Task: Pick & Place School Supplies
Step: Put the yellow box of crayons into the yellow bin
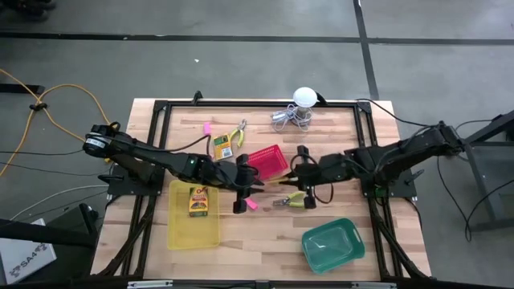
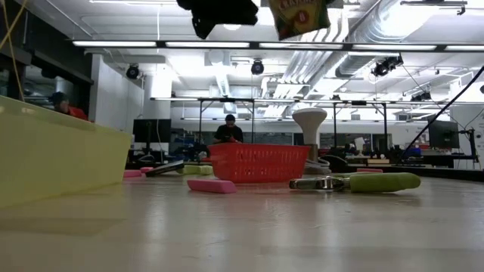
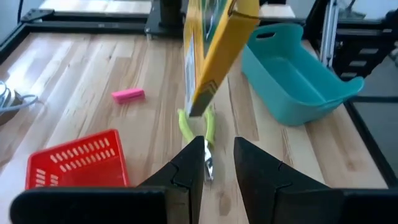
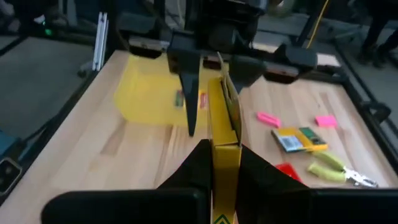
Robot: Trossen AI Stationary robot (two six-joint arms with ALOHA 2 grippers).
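Crayon box (image 3: 217, 50), a flat yellow-and-green cardboard carton, is hanging edge-on above the middle of the wooden-slat worktop (image 1: 265, 241), with the right gripper (image 4: 222, 152) clenching its jaws on the broad faces. The left gripper (image 3: 217, 146) is hovering just at 9 o'clock of it, jaws released and gripping nothing.

Below the carton, at about 5 o'clock of centre, a pair of pliers (image 1: 293, 201) is lying flat, with soft-looking yellow-green handles and a bare metal nose. A small pink eraser (image 1: 251, 204) is resting at 7 o'clock, just beside the left arm's fingers. A slotted red basket (image 1: 269, 160) of rigid plastic is sitting tilted at 12 o'clock of centre. A translucent yellow tray (image 1: 181, 233) at 8 o'clock is carrying a second crayon box (image 1: 199, 201), and a smooth teal tray (image 1: 331, 245) is standing at 4 o'clock. A third crayon box (image 1: 222, 146) and second pliers (image 1: 238, 132) are lying at 10 to 11 o'clock, with another pink block (image 1: 206, 127) beyond them. A white ball (image 1: 303, 98) on coiled wire is sitting at 12 o'clock by the far edge.

The high view is barely showing the lifted carton, since it is turned edge-up under the dark arms; the wrist views are showing it plainly. The low view is cutting it off at the upper border, along with a dark gripper beside it, and is showing a person far off in the room. From the right wrist, a left-arm finger is partly hiding the carton in the yellow tray.
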